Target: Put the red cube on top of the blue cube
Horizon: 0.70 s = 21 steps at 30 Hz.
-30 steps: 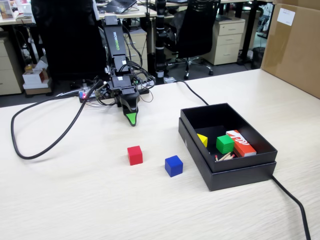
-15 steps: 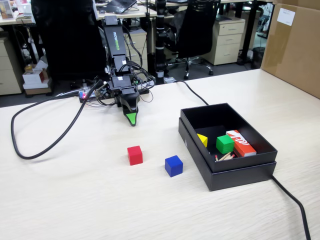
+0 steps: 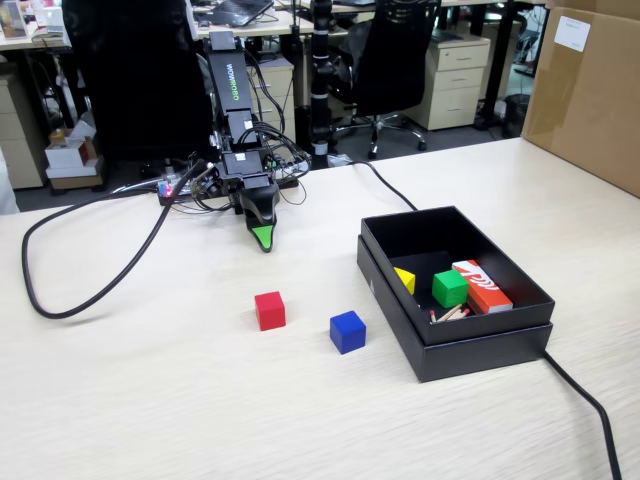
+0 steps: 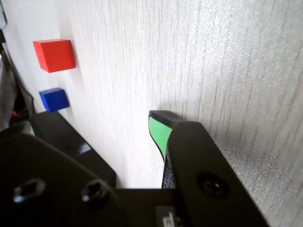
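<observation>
The red cube [image 3: 269, 310] sits on the pale table, with the blue cube [image 3: 347, 331] a little to its right and nearer the camera; they stand apart. Both show at the upper left of the wrist view, the red cube [image 4: 54, 55] above the blue cube [image 4: 54, 99]. My gripper [image 3: 263, 238] hangs tip-down just above the table, near the arm's base, well behind the red cube and holding nothing. One green-padded fingertip [image 4: 159, 128] shows clearly in the wrist view, with bare table beside it. The other jaw shows dark at the lower left of that view.
An open black box [image 3: 455, 345] stands right of the blue cube. It holds a green cube [image 3: 449, 288], a yellow piece [image 3: 405, 280] and a red-and-white carton [image 3: 482, 285]. A black cable [image 3: 90, 290] loops at the left. A cardboard box [image 3: 590, 95] stands at the far right.
</observation>
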{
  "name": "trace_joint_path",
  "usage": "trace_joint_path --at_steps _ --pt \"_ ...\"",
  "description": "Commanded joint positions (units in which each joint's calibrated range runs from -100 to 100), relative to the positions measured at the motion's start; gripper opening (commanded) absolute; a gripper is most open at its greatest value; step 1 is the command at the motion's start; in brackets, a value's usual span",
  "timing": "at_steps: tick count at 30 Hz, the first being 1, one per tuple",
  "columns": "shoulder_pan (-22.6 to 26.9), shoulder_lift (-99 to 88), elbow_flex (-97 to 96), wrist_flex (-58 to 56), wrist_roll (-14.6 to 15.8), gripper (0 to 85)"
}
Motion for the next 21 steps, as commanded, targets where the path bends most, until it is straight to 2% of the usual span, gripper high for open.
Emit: trace_joint_path --at_steps 1,5,10,18,21 --pt "0.0 0.1 -0.7 -0.9 0.0 47.7" --pt "0.0 0.2 2.6 -5.7 0.0 47.9" --pt "-0.4 0.5 21.0 -27.9 0.7 47.9" --pt "-1.3 8.2 41.8 -42.6 0.5 47.3" --pt "-1.3 13.3 47.5 -44.6 0.3 47.3"
